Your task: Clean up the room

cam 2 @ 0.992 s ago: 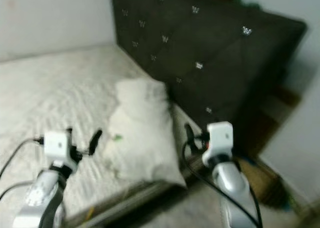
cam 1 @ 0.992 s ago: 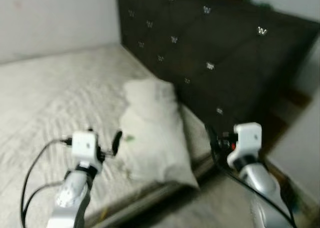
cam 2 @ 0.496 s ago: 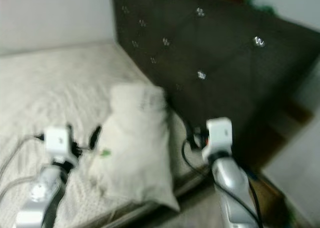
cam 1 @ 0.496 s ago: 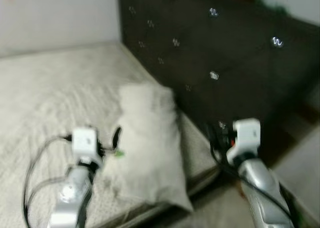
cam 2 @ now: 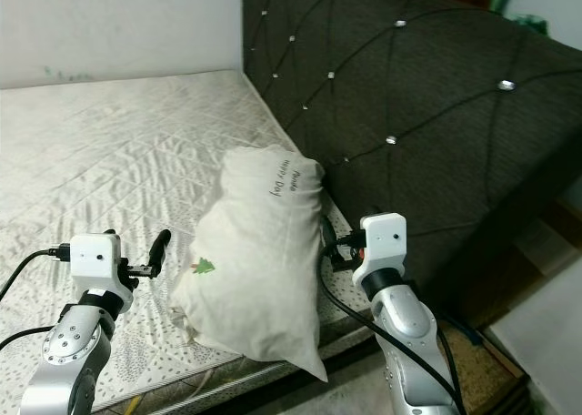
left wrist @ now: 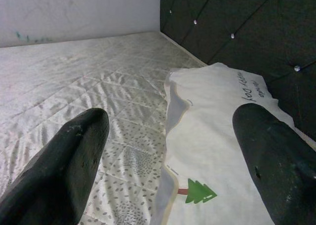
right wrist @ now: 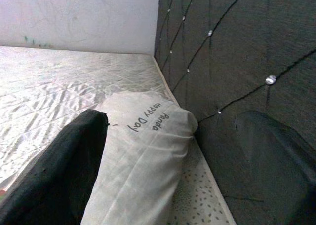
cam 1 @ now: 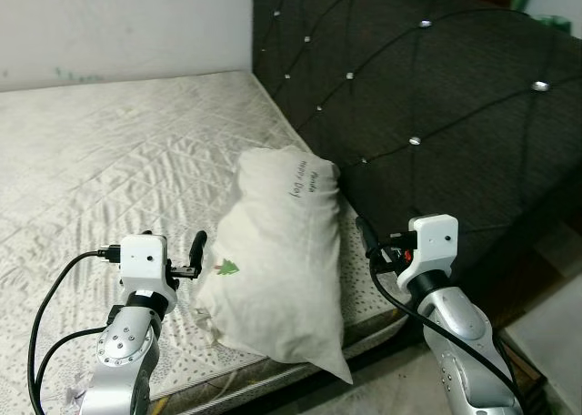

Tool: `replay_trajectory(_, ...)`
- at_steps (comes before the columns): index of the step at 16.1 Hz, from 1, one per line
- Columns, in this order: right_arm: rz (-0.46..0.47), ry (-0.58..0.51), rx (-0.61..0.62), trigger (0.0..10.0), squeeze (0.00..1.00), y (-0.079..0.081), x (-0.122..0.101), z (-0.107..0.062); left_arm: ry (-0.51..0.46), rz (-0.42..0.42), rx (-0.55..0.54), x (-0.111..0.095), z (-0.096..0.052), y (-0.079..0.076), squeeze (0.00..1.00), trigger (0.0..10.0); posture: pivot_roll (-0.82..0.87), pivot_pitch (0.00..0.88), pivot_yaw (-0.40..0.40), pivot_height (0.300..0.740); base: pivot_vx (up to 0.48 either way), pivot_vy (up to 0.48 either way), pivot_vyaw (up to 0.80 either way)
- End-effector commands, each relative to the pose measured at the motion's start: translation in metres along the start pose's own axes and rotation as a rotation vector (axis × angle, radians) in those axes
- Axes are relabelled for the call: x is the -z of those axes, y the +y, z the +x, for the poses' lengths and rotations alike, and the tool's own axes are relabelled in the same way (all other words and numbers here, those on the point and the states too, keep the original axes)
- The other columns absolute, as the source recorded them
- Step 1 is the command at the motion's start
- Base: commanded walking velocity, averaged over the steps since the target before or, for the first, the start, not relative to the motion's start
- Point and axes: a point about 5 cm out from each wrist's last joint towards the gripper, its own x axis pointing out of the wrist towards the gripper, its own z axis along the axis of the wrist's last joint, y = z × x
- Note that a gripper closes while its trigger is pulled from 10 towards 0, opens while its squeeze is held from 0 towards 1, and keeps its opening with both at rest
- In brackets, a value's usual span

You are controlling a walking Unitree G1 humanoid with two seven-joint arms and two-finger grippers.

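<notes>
A white pillow [cam 1: 284, 251] with a small green tree print and black lettering lies on the quilted mattress [cam 1: 109, 160], leaning against the dark tufted headboard [cam 1: 427, 96]. My left gripper [cam 1: 196, 251] hovers over the mattress just left of the pillow's near end. It is open and empty, and its fingers [left wrist: 74, 151] stand wide apart in the left wrist view. My right gripper [cam 1: 366, 237] is on the pillow's right side, close to the headboard, and is also open and empty. The right wrist view looks along the pillow [right wrist: 148, 151] and headboard.
A white wall [cam 1: 118, 24] backs the bed at the far side. The mattress's near edge [cam 1: 236, 383] runs below the pillow's overhanging corner. At lower right, past the headboard's end, lies a strip of brown floor [cam 1: 518, 369].
The camera has moved and the picture has gone from blurred to sharp. Both grippers have moved a little sideways but are still on either side of the pillow.
</notes>
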Motion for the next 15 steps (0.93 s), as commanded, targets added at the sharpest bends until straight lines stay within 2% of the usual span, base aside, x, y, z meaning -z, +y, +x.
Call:
replay_trajectory(1,-0.008,-0.024,-0.005,10.0,0.00,-0.0016,-0.0049,-0.0005,0.004,0.006,-0.001,-0.0005,0.0018,0.0001,0.00,10.0,-0.01,0.000,-0.090,0.740,0.000,0.000,0.00)
replay_trajectory(4,-0.016,-0.029,-0.024,10.0,0.00,0.0016,-0.0059,0.0001,0.008,0.006,-0.008,0.0000,0.0023,0.0004,0.00,10.0,-0.01,0.000,-0.091,0.740,0.000,0.000,0.80)
replay_trajectory(7,-0.017,-0.024,-0.010,10.0,0.00,-0.0013,-0.0050,0.0001,0.018,0.001,0.031,0.0006,0.0017,-0.0033,0.00,10.0,-0.01,0.000,-0.090,0.740,0.000,0.000,0.80)
replay_trajectory(9,-0.020,-0.023,0.000,10.0,0.00,-0.0027,-0.0048,0.0002,0.011,0.017,0.025,-0.0001,0.0021,-0.0029,0.00,10.0,-0.01,0.000,-0.088,0.740,0.000,0.000,0.80)
replay_trajectory(15,-0.025,-0.012,0.017,10.0,0.00,-0.0047,-0.0022,-0.0002,0.026,-0.003,0.015,0.0023,0.0010,-0.0016,0.00,10.0,-0.01,0.000,-0.082,0.740,0.000,0.000,0.79)
